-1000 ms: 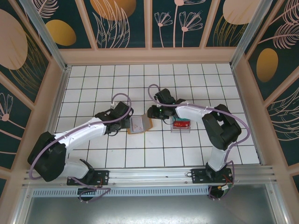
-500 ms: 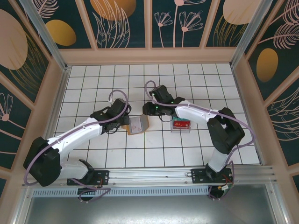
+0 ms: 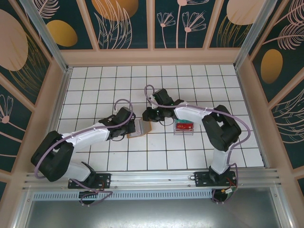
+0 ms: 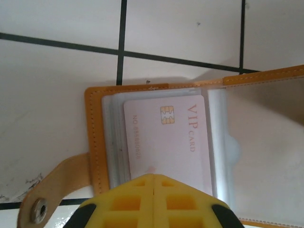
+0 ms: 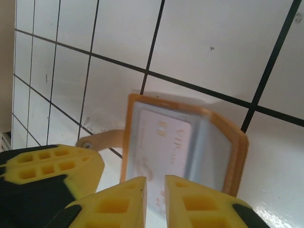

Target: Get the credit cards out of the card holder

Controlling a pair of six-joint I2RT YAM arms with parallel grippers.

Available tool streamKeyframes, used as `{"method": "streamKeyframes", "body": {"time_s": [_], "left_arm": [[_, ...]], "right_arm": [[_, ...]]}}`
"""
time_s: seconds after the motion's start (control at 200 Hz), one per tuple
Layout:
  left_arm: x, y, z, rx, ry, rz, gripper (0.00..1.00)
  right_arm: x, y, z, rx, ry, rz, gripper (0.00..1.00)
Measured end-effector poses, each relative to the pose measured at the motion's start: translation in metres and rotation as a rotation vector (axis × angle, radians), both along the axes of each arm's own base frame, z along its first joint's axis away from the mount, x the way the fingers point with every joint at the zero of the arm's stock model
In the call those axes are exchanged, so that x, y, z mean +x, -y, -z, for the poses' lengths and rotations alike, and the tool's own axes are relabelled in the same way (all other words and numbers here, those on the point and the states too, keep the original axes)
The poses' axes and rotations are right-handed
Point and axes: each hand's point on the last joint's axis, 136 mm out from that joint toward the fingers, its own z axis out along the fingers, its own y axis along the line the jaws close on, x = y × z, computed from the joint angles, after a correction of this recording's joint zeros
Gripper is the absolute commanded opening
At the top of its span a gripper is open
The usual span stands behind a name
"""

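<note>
The card holder [image 3: 141,127] lies open on the white tiled desk [image 3: 156,156], tan leather with shiny clear pockets. A pale pink credit card [image 4: 166,142] with a gold chip sits inside. The yellow left hand [image 4: 153,187], fingers pressed together, hides its bottom edge. The right hand [image 5: 155,194] hides the holder's near edge. A thin gap shows, but I cannot tell if it pinches. It is closer to the holder than a second ago.

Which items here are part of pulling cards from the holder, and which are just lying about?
Job:
- card holder, lying open
- VIP card in its clear pocket
- left gripper
- right gripper, at the holder

Lying about:
- clear box with red contents, right of the holder
</note>
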Motion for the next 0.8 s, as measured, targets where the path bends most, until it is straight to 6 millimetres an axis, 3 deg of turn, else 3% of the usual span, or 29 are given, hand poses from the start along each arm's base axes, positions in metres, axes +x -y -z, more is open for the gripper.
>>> {"method": "streamKeyframes", "body": {"time_s": [0.33, 0.515, 0.701, 0.801], "left_arm": [[0.001, 0.004, 0.005, -0.026, 0.001, -0.001, 0.00], [0.004, -0.007, -0.001, 0.000, 0.020, -0.032, 0.00], [0.011, -0.018, -0.017, -0.001, 0.071, -0.072, 0.00], [0.009, -0.023, -0.015, 0.010, 0.072, -0.078, 0.00]], "right_arm": [[0.001, 0.002, 0.013, 0.003, -0.039, -0.001, 0.23], [0.005, 0.008, 0.016, -0.058, -0.029, 0.021, 0.28], [0.010, -0.009, -0.010, -0.067, 0.038, -0.006, 0.27], [0.008, -0.023, -0.024, -0.046, 0.065, -0.034, 0.27]]}}
